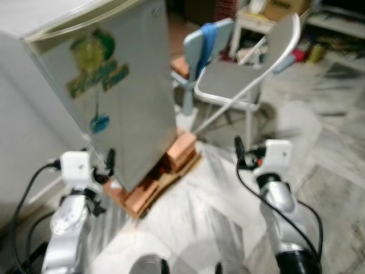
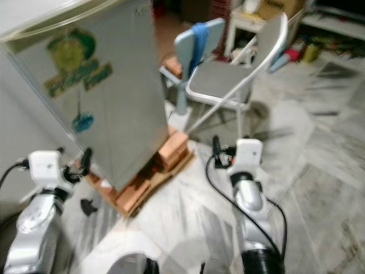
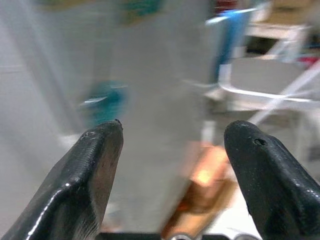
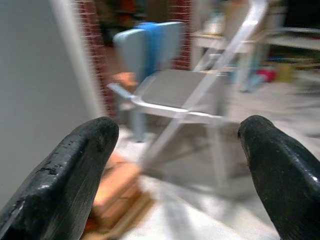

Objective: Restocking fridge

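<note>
- Our left gripper (image 3: 170, 150) holds its two black fingers (image 3: 90, 170) spread wide with nothing between them; they are blunt, rounded and a little scuffed at the tips, and they point at the grey face of the fridge.
- Our right gripper (image 4: 175, 155) is spread just as wide and carries nothing either; its fingers (image 4: 70, 170) look past the fridge's edge toward the chair.
- We judge that both grippers are held up and apart in front of us so that they stand ready for the fridge, which fits either an approach to it or a step back from it; the pictures do not settle which.
- The fridge (image 1: 114, 85) stands close before us on our left, its door shut. It is a smooth, flat-sided grey box with a pale top edge, and it bears a green and yellow sticker (image 1: 94, 63) and a small teal one (image 1: 100, 123) lower down.
- The fridge sits raised on orange-red bricks (image 1: 179, 151) and a flat board, probably to keep its base off the floor.
- We see nothing to stock in either gripper, and no goods that we can make out near the fridge.
- Beyond it stands a folding chair (image 1: 234, 80) with a thin white metal frame and a grey seat, and next to it a pale blue chair back with a blue cloth (image 1: 208, 37) over it.
- The floor (image 1: 319, 148) is pale, streaked marble-like stone, smooth and slightly shiny. The head views are blurred.
</note>
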